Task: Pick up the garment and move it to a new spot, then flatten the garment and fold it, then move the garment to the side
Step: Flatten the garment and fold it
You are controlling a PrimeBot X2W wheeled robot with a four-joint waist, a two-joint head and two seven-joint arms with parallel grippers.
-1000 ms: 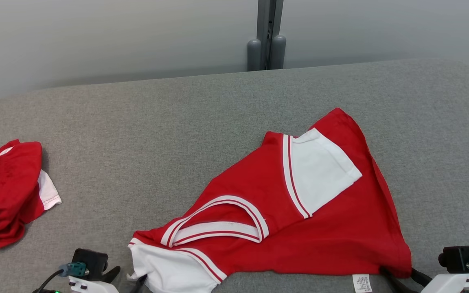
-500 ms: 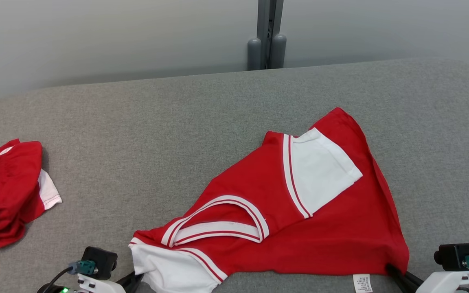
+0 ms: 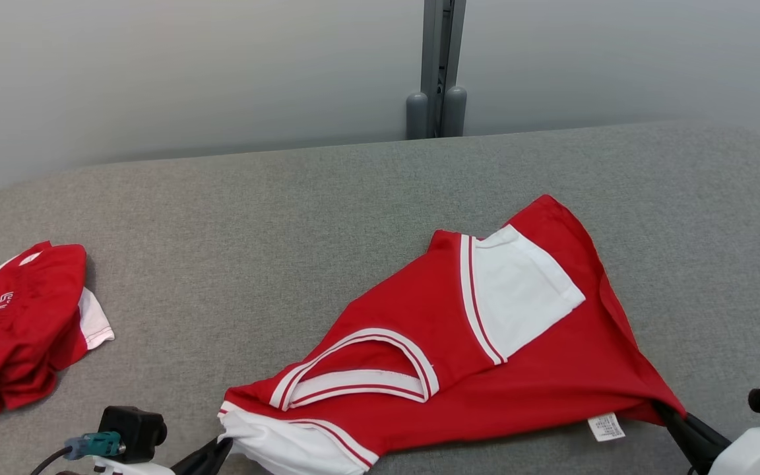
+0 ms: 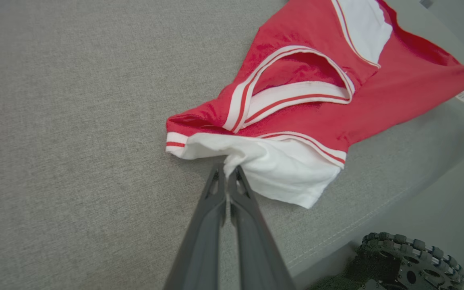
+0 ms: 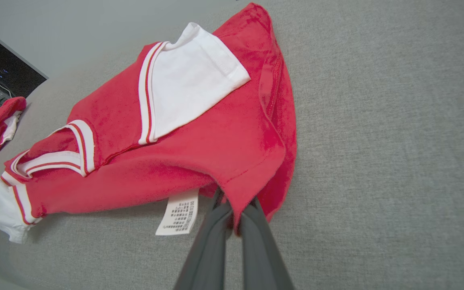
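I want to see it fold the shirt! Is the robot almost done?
Not nearly. Done: both grips are made. The left gripper is shut on the white sleeve of the shirt, the right gripper on its red hem corner. In hand: picking it up; most of it lies rumpled on the grey pad. Left: moving it, flattening, folding, setting it aside.

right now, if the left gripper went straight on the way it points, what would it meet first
The left gripper is shut on the white sleeve of the red shirt, so it would push into that first, then probably the striped collar; depth is unclear.
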